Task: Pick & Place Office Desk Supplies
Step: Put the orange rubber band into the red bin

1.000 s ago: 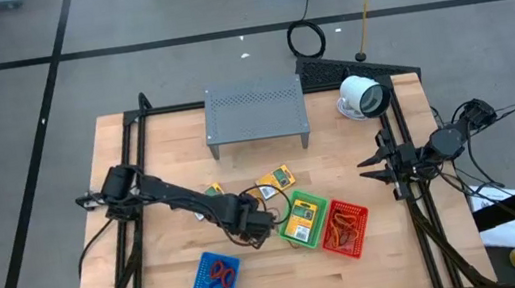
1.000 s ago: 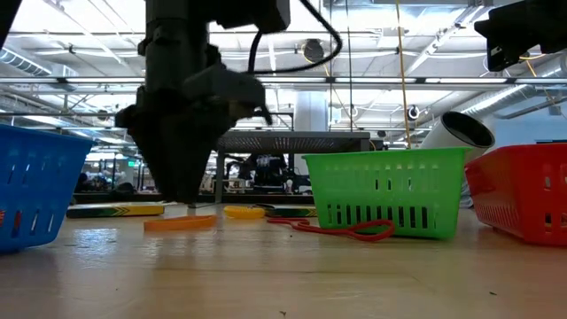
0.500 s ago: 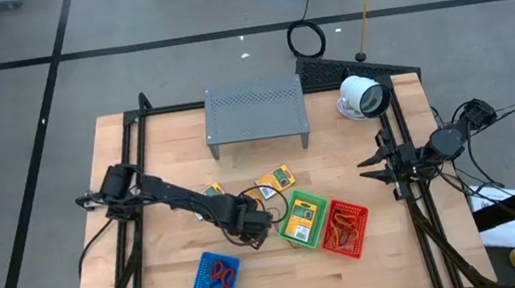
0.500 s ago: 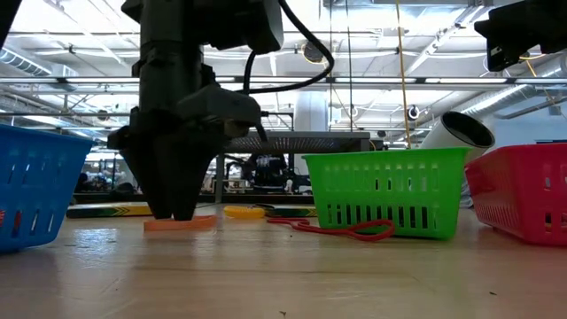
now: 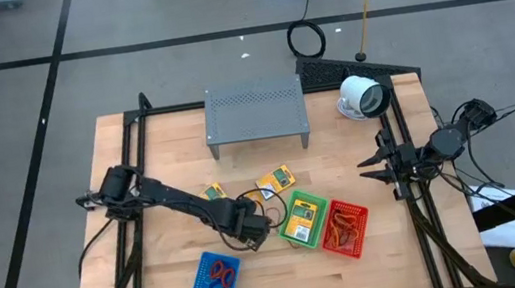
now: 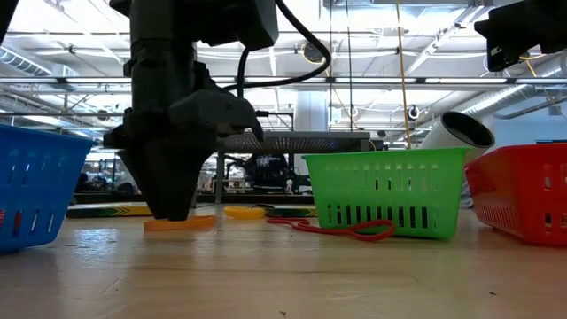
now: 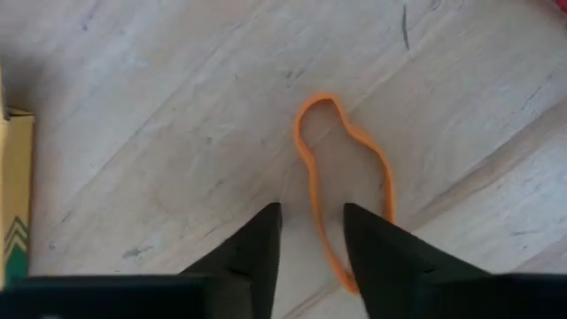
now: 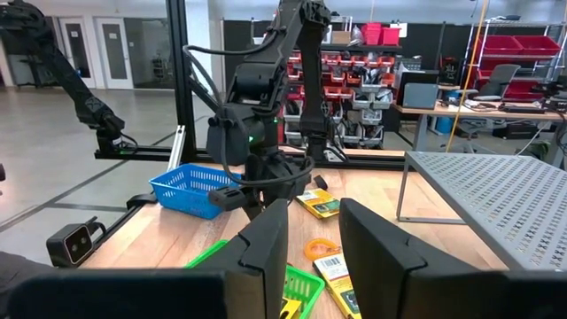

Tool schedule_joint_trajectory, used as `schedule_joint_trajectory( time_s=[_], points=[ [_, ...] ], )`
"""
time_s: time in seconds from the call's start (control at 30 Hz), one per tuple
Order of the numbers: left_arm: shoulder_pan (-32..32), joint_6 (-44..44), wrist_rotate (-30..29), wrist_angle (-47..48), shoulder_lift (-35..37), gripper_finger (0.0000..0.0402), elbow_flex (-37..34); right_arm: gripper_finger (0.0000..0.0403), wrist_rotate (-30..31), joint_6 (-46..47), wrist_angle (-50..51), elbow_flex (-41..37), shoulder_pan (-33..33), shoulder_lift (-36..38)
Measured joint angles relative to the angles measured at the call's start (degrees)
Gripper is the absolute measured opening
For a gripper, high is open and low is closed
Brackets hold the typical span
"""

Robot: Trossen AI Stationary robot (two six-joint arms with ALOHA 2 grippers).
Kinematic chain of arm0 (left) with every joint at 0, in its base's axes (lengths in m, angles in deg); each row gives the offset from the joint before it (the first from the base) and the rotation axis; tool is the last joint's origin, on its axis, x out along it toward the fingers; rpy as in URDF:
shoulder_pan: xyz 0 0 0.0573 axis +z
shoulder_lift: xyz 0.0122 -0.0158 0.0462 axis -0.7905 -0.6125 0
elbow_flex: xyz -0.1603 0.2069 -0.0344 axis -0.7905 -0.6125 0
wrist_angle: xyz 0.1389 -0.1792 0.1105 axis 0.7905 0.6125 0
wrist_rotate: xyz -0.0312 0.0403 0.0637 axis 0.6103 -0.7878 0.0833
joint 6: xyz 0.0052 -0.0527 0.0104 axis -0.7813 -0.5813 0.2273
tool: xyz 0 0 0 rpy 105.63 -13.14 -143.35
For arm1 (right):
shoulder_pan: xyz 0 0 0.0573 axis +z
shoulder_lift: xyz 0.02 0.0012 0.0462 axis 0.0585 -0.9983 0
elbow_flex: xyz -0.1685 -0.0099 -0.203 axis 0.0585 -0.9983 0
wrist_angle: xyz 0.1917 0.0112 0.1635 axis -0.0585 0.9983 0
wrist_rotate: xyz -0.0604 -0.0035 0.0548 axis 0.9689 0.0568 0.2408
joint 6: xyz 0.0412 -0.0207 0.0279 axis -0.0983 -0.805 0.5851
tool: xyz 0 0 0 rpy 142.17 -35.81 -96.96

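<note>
Currently the left gripper (image 5: 256, 230) is being held low over the tabletop (image 5: 173, 191) at lower centre of the high view, just left of the green basket (image 5: 305, 218). Its two fingers (image 7: 248, 257) are being kept slightly parted, with one side of an orange rubber band (image 7: 341, 190) lying between them in the left wrist view; nothing is being gripped yet, and the band is lying flat on the wood. In the low view the same band (image 6: 180, 223) is being shown as a flat orange strip under the gripper's tips, at lower left of the frame. The right gripper (image 5: 370, 168) is being parked at the right edge of the tabletop, its fingers being held apart and empty. As for progress, the sorting is judged to be partly done: a yellow packet (image 5: 298, 223) is being carried in the green basket, orange bands are being held in the red basket (image 5: 345, 230) at lower right of centre, and scissors are being kept in the blue basket (image 5: 214, 282) at the bottom. Still being left out are this band and the loose yellow packet (image 5: 276, 179) lying just above the green basket, with another, partly hidden by the arm, to its left.
</note>
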Motion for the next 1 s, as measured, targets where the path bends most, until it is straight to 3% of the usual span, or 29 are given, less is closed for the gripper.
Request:
schedule_joint_trajectory(
  time_s=[0.23, 0.67, 1.0],
  points=[
    [-0.5, 0.2, -0.5, 0.0, -0.1, 0.0010, 0.0, 0.0096, 0.0, 0.0, 0.0, 0.0, 0.0, 0.0],
    [-4.1, 1.4, -5.1, -0.6, 2.6, 0.0003, 0.9, 0.0094, 0.0, 0.0, 0.0, 0.0, 0.0, 0.0],
    [-7.2, 0.7, -17.2, -0.3, 10.5, 0.0002, 1.0, 0.0094, 0.0, 0.0, 0.0, 0.0, 0.0, 0.0]
  ],
)
